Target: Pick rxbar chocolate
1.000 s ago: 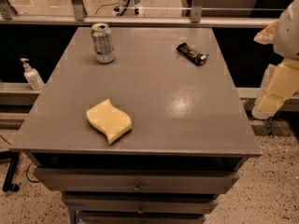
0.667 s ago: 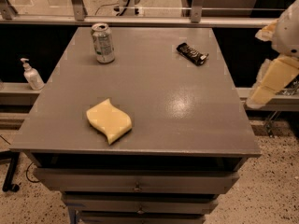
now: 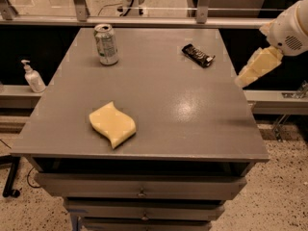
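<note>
Gripper [image 3: 257, 67] has come nearer, right of the rxbar chocolate [image 3: 198, 55]; its jaws are wide apart. Low approach may push it off the counter [image 3: 159, 105].

Glossy black wrapper on rxbar chocolate [image 3: 198, 55], smooth grey table [image 3: 192, 109], metal can [image 3: 106, 44], pale plastic-looking jaws beyond its right edge.

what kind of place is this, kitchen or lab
Likely a robot test lab, not a kitchen: a grey drawer cabinet carries staged items, an rxbar chocolate, a drink can and a sponge; a pump bottle sits on the ledge; the robot's hand hangs beyond the right edge.
</note>
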